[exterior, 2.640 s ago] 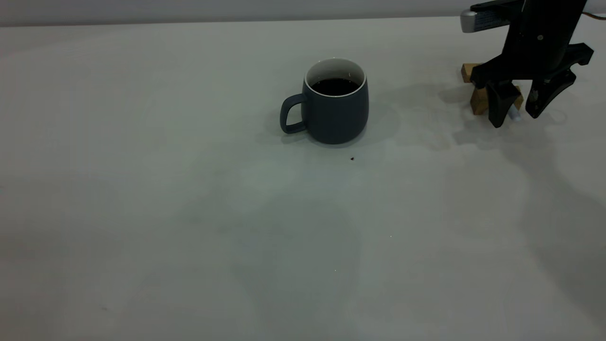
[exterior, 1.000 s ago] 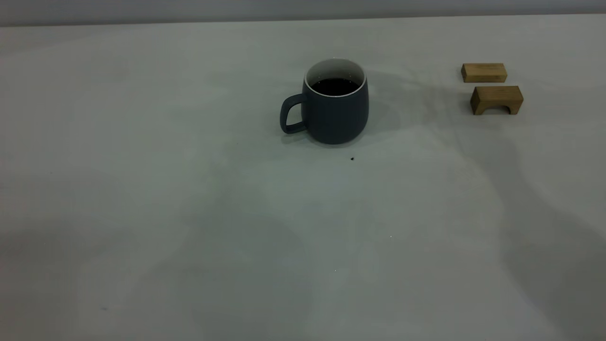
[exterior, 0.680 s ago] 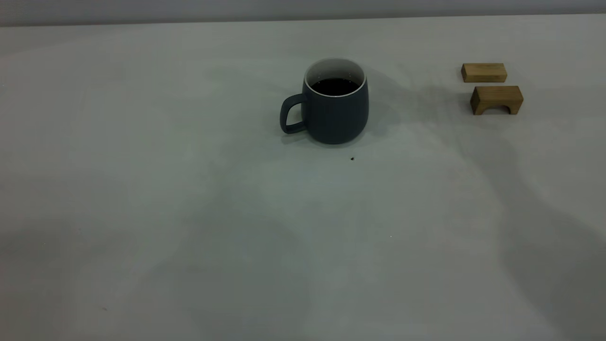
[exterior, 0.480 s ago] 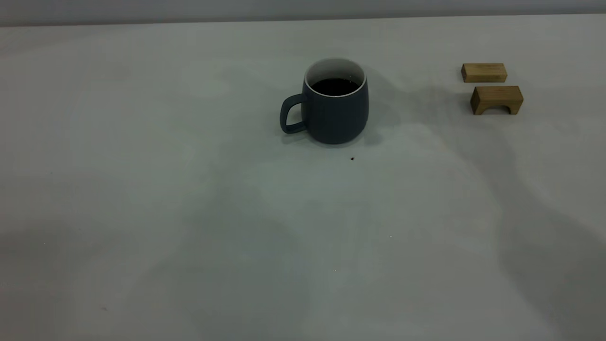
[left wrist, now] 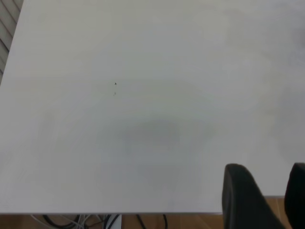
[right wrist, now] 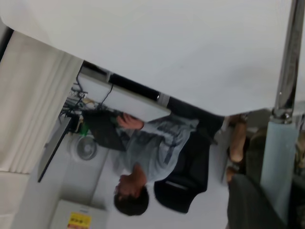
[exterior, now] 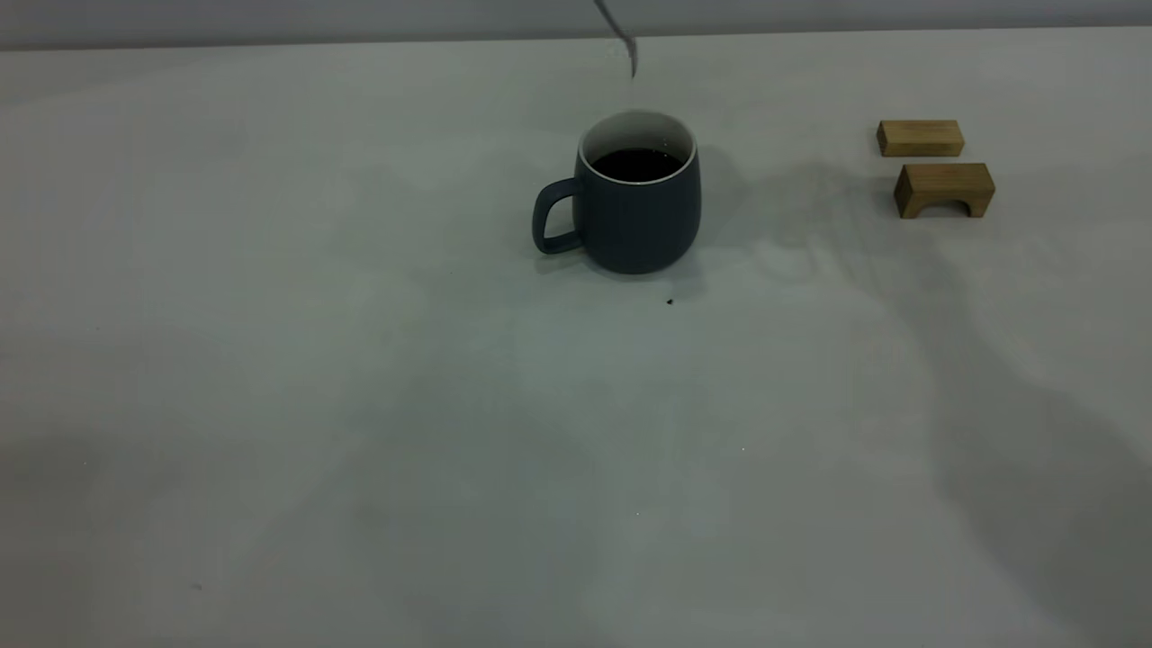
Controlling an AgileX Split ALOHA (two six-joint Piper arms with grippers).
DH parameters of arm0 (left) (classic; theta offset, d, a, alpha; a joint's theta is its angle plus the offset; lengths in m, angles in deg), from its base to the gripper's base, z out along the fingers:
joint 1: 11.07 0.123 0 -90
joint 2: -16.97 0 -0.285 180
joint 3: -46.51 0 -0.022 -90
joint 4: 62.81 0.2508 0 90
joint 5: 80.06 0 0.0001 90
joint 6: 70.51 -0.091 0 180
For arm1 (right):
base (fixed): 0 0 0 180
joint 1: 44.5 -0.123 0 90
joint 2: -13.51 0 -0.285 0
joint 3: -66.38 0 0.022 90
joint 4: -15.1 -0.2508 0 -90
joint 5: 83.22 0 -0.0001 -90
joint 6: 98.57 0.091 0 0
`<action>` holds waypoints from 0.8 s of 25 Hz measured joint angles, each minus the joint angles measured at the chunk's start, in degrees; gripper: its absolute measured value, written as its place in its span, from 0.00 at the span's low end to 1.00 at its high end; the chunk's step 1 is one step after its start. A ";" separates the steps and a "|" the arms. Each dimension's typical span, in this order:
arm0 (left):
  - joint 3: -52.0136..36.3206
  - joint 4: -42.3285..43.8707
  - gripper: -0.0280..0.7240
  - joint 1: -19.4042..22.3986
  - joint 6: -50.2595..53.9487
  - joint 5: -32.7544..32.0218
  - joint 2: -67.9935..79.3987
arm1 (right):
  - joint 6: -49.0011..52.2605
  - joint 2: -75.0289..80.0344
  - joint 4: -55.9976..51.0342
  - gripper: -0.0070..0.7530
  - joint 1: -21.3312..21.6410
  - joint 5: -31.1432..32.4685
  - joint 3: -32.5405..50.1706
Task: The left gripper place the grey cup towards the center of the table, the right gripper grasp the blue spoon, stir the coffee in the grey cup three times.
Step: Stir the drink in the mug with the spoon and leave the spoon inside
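The grey cup [exterior: 637, 216] stands upright near the middle of the table [exterior: 360, 405], handle towards the left, with dark coffee [exterior: 636, 165] inside. Only the metal tip of the blue spoon [exterior: 628, 43] shows in the exterior view, hanging above and slightly behind the cup's rim. In the right wrist view the blue spoon [right wrist: 280, 152] runs out from my right gripper [right wrist: 279, 195], which is shut on its pale handle. My left gripper [left wrist: 267, 169] is open over bare tabletop by the table's edge, holding nothing. Neither gripper shows in the exterior view.
Two brown wooden blocks [exterior: 920, 138] [exterior: 943, 188] lie at the right rear of the table. A tiny dark speck [exterior: 670, 301] sits just in front of the cup. A seated person [right wrist: 152, 157] is beyond the table edge in the right wrist view.
The right gripper, earlier down at the wooden blocks, rose out of the exterior view with the spoon. The spoon's tip has now come in from the top, above the cup.
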 joint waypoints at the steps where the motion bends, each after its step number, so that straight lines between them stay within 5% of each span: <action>1: 0.00 0.00 0.43 0.00 0.00 0.00 0.00 | 0.23 0.38 -0.47 0.19 0.00 0.00 0.00; 20: 0.00 0.00 0.43 0.00 0.00 0.00 0.00 | 7.31 8.27 -6.00 0.19 0.65 -1.40 0.00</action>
